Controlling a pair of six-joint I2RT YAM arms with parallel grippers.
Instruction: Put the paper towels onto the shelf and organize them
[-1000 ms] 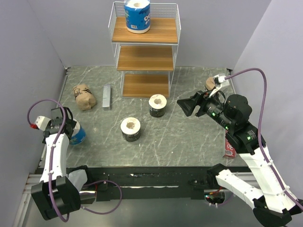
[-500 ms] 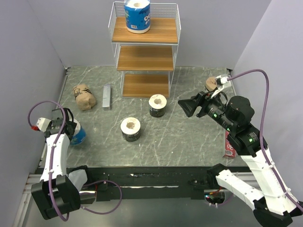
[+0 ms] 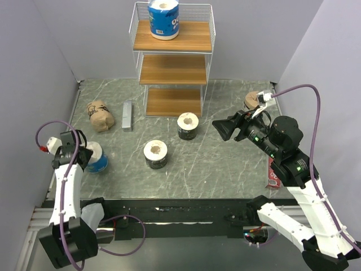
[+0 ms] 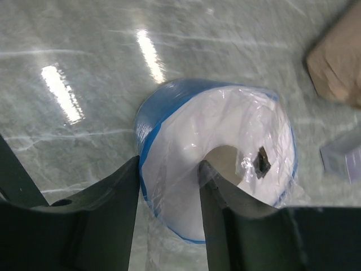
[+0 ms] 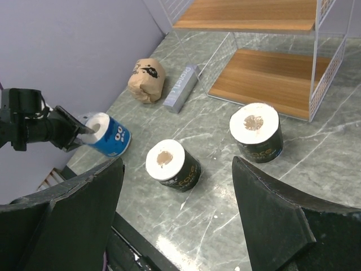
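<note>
One glossy blue-and-white roll (image 4: 225, 135) pinched through its core by left claw (image 4: 169, 165); right claw (image 3: 220, 129) gapes empty.

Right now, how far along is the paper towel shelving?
One of six looks done: a blue-and-white roll stands on the top tier of the shelf. In hand: the left gripper pinches the wall of the second blue roll, one finger in its core. The right gripper hangs open and empty. Left: two black rolls and two kraft rolls on the table.
</note>
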